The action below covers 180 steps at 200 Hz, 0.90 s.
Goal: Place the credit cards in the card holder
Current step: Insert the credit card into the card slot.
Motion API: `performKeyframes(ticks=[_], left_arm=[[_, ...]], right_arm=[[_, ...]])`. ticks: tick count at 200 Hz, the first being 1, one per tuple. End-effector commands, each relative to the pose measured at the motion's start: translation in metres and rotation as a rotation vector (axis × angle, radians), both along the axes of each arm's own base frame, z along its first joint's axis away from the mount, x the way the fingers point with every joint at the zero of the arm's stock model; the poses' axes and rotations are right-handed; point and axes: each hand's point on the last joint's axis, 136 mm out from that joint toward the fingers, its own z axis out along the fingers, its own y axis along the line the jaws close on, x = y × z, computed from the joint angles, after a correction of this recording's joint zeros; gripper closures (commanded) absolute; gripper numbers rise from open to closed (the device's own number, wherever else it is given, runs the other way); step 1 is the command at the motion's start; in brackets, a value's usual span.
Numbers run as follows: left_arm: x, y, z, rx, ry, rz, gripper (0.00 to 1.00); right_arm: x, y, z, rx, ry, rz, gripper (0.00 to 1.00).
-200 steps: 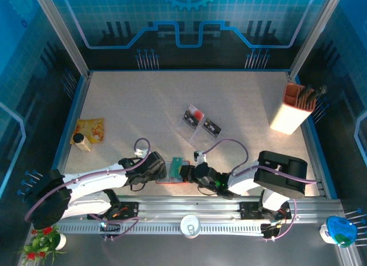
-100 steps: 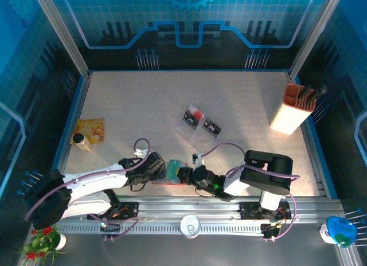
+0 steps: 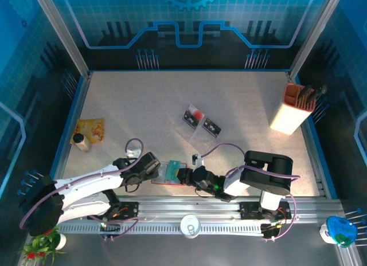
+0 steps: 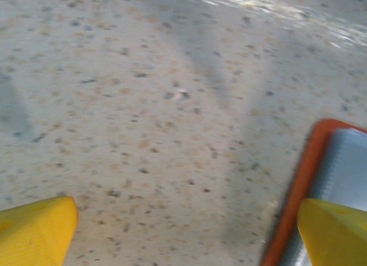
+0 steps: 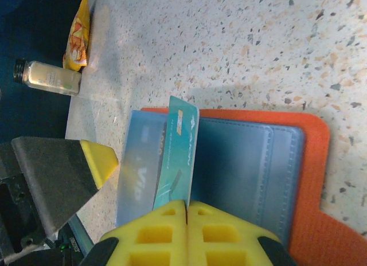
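Note:
The card holder [image 5: 312,180] lies open near the table's front edge, orange outside with a grey-blue pocket [image 5: 246,163] inside. My right gripper [image 5: 187,204] is shut on a teal credit card [image 5: 179,154], which stands on edge over the pocket. A pale blue card [image 5: 137,163] lies in the holder to its left. My left gripper [image 4: 186,231] is open just left of the holder's orange edge [image 4: 301,186], with bare table between its fingers. From above, both grippers meet at the holder [image 3: 169,173]. Two black credit cards [image 3: 194,116] [image 3: 211,126] lie farther back.
The black cards rest on clear plastic tray pieces [image 3: 200,137] mid-table. An orange-and-white pen box [image 3: 295,108] stands at the right rear. A small bottle [image 3: 82,141] and a yellow packet [image 3: 92,128] sit at the left edge. A can [image 3: 190,225] stands on the front rail.
My left gripper has slid a little to the left, off the holder. The right arm's elbow swung left early on, and the teal card stays in the right gripper over the holder.

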Motion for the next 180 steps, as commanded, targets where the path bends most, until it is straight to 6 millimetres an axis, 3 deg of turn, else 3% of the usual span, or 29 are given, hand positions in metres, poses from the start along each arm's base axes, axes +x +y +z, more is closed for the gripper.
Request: performKeyframes(ticks=[1,110,180], left_arm=[[-0.011,0.026,-0.004,0.072,0.022,0.09,0.01],[-0.017,-0.002,-0.035,-0.034,0.121,0.037,0.01],[-0.02,-0.004,-0.045,-0.052,0.135,0.027,0.01]], right_arm=[[-0.007,-0.006,-0.016,-0.066,0.017,0.005,1.0],[-0.008,0.003,-0.013,-0.058,0.019,0.031,1.0],[-0.01,0.01,-0.009,-0.062,0.011,0.047,1.0]])
